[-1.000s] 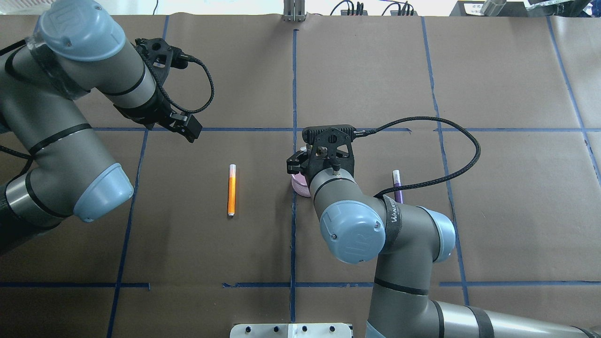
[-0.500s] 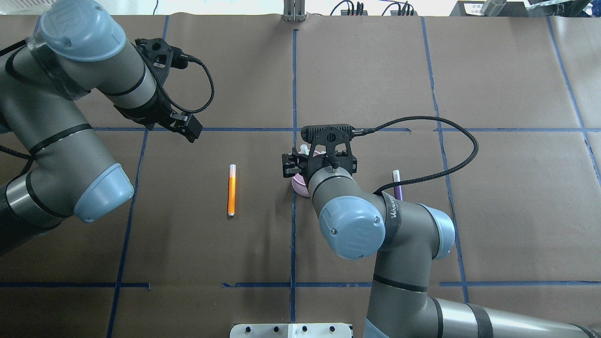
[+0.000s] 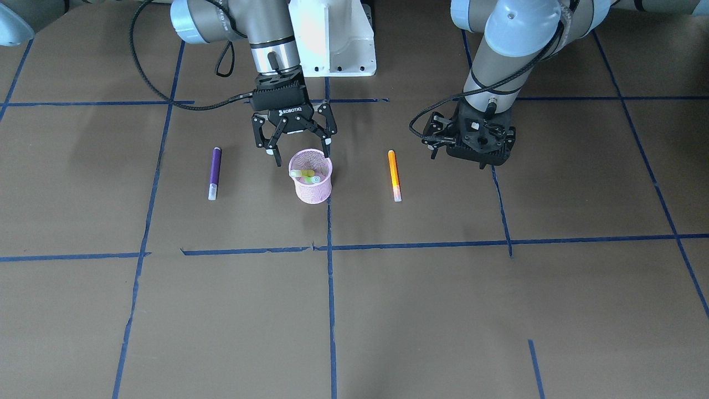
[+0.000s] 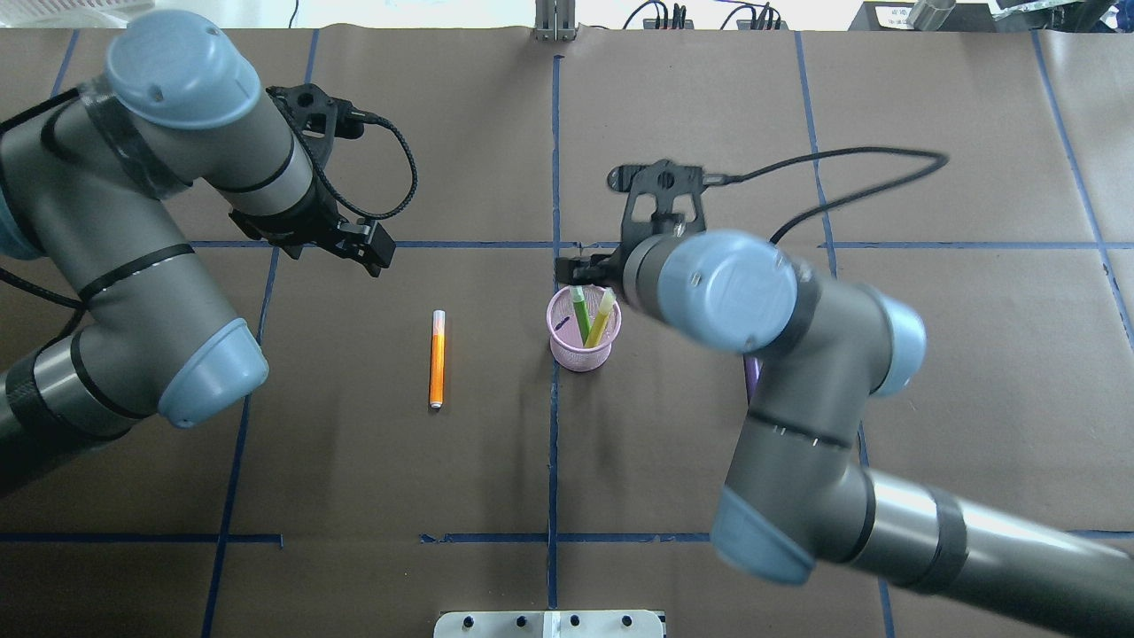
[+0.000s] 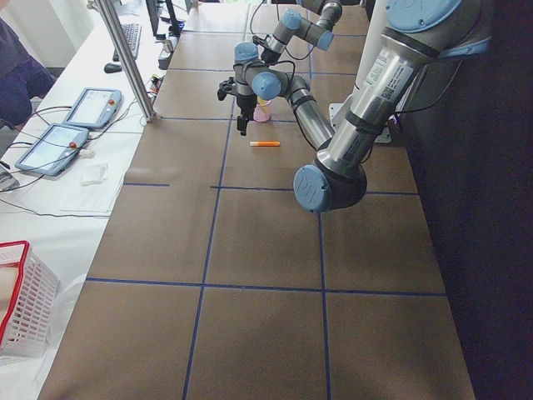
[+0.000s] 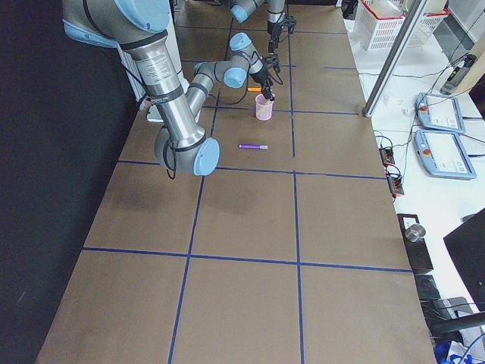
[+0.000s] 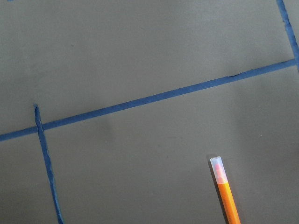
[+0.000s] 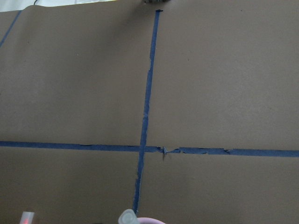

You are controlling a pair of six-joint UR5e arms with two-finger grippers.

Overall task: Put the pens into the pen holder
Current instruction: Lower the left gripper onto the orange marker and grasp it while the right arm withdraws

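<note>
Seen from overhead, my motion-blurred right arm (image 4: 780,319) covers nearly all of the purple pen (image 4: 750,379), leaving only a sliver, and hides most of my right hand (image 3: 299,148). My left wrist camera cuts off the orange pen (image 7: 227,192) at the bottom edge. My right wrist camera catches just a rim strip of the pen holder (image 8: 149,221) and two pale pen ends. In both side views the pens in the holder are too small to tell apart. My left hand (image 4: 368,250) is open.
</note>
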